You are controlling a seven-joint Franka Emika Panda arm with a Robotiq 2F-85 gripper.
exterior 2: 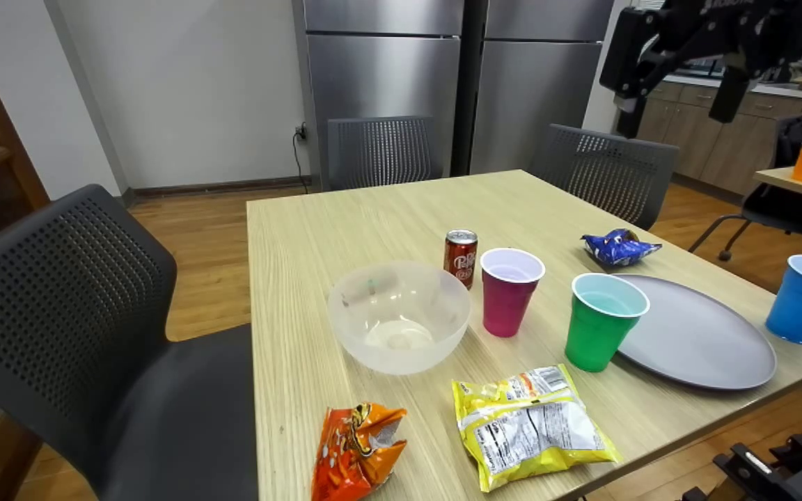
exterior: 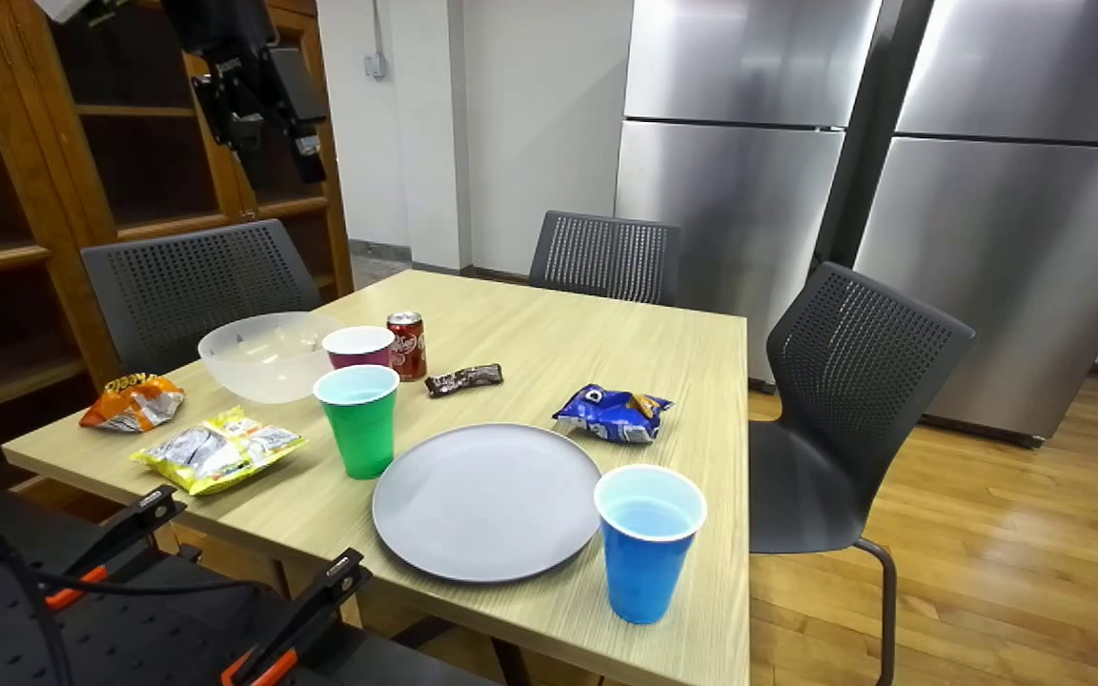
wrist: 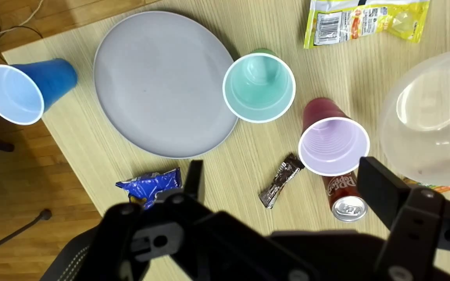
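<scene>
Pincer (exterior 2: 677,122) up high, pointing down; fingers (exterior 2: 728,101) spread wide apart.

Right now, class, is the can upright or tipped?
Upright: in both exterior views, the can stands on its base, silver top uppermost.

My gripper (wrist: 283,173) was black. I saw a narrow dark-brown wrapped bar (wrist: 281,180) patterned in white, a crumpled shiny blue bag (exterior 2: 617,249) and a cylindrical dark-red metal can (exterior 2: 460,259) lettered in white. The tapered blue plastic cup (exterior: 647,553), the tapered green plastic cup (exterior 2: 596,332) and the tapered magenta plastic cup (exterior 2: 509,300) were white-rimmed. The flat round plate (wrist: 164,84) was of grey colour.
</scene>
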